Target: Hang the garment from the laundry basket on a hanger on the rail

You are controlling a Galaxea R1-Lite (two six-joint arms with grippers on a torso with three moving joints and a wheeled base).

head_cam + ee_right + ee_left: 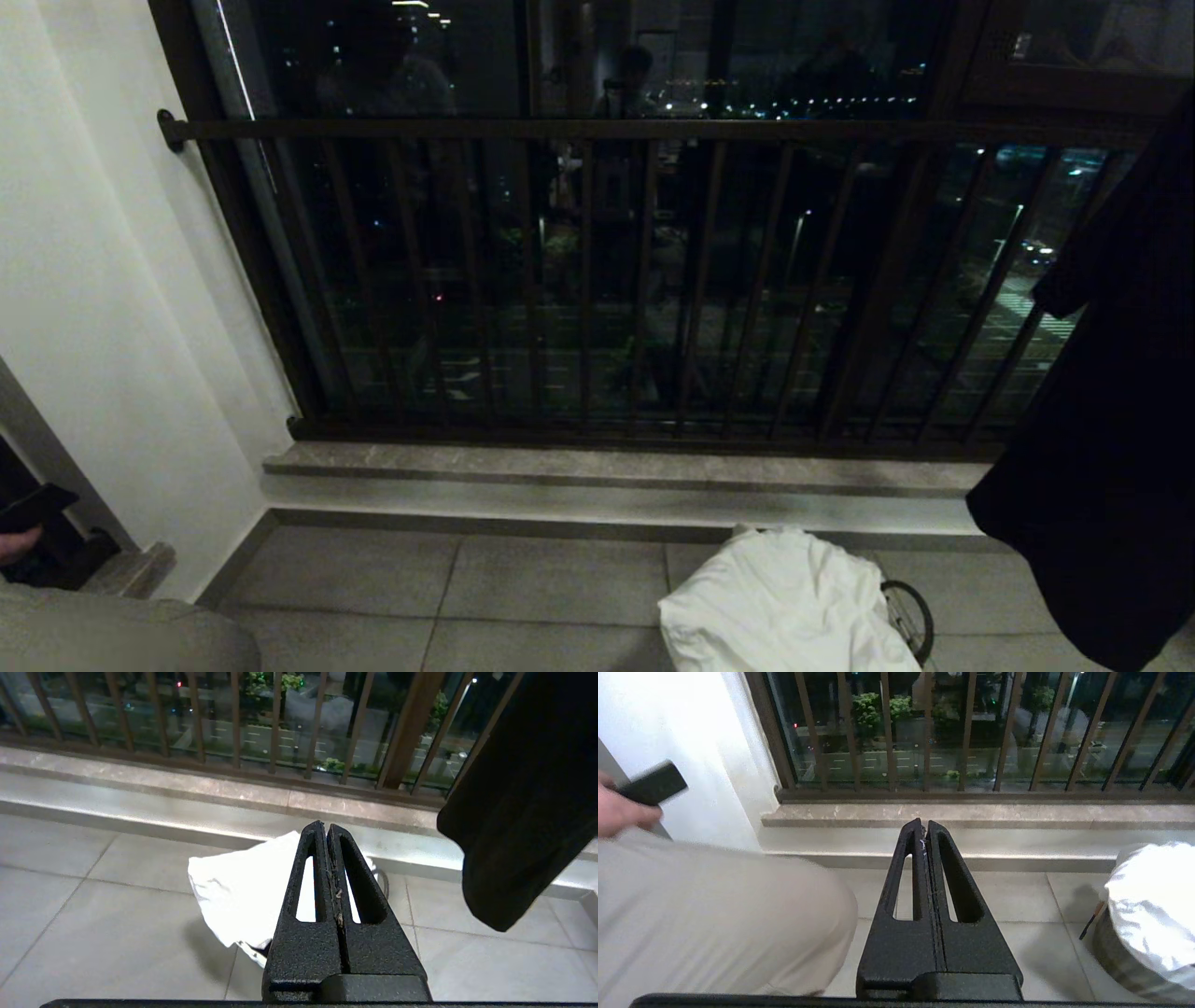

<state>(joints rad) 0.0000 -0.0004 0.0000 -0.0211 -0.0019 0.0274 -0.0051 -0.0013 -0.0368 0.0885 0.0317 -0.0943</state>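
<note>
A white garment [780, 607] lies heaped over the laundry basket [898, 611] on the tiled floor, at the lower middle-right of the head view. Only a dark loop handle and a bit of rim show beside the cloth. In the left wrist view the basket's wall [1115, 952] shows below the garment, off to one side of my left gripper [923, 823], which is shut and empty. My right gripper [325, 825] is shut and empty too, hanging above the floor with the garment [238, 896] behind its fingers. Neither arm shows in the head view. The rail and any hanger are out of view.
A dark balcony railing [597, 131] with vertical bars stands above a stone step [607, 467]. A black garment [1111, 420] hangs at the right, close to my right gripper. A person's leg [714, 914] and a hand holding a dark device [654, 784] are at the left.
</note>
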